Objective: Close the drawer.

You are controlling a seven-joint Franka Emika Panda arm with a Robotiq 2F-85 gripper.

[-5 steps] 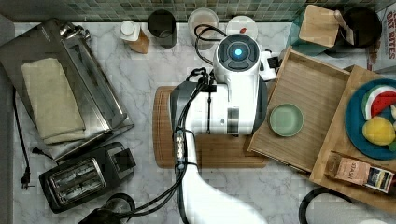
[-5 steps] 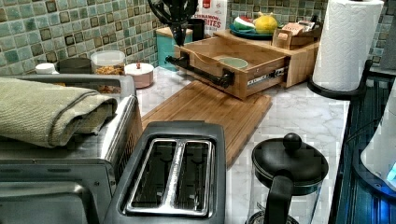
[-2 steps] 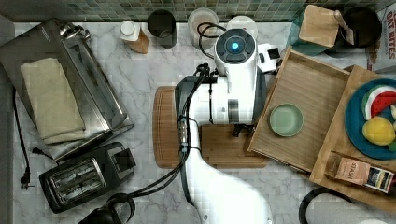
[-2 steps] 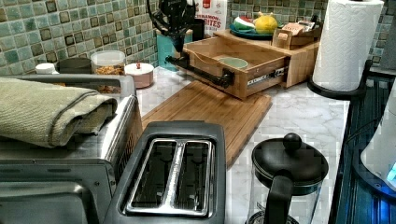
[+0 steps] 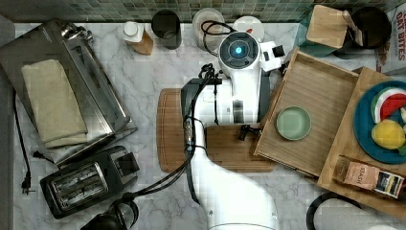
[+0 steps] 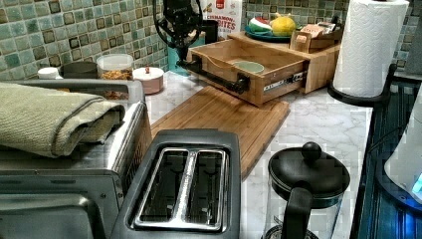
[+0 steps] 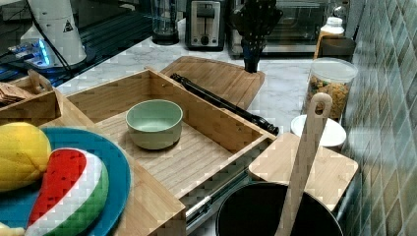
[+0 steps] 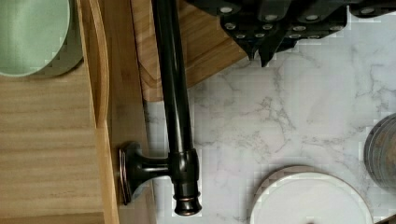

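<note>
The drawer [image 5: 316, 96] is a shallow bamboo tray pulled out from under a wooden slab, with a green bowl [image 5: 293, 123] inside. A black bar handle [image 6: 214, 77] runs along the drawer's front. In the left view my gripper [image 6: 181, 50] hangs shut just above the handle's far end, close to the tiled wall. In the wrist view the gripper [image 8: 262, 53] sits beside the handle [image 8: 170, 84], over the edge of the cutting board, and does not touch it. The right view shows the gripper [image 7: 252, 63] beyond the handle [image 7: 221, 103] and the drawer [image 7: 196, 152].
A grooved cutting board [image 5: 230, 148] lies in front of the drawer. Jars [image 6: 115, 67] and a white lid [image 8: 310, 198] stand by the wall. A toaster [image 5: 86, 179], a toaster oven with a towel [image 5: 52, 103], a French press [image 6: 303, 189] and a paper towel roll [image 6: 373, 45] crowd the counter.
The gripper has come down toward the far end of the handle and shifted slightly. The drawer and the bowl have not moved.
</note>
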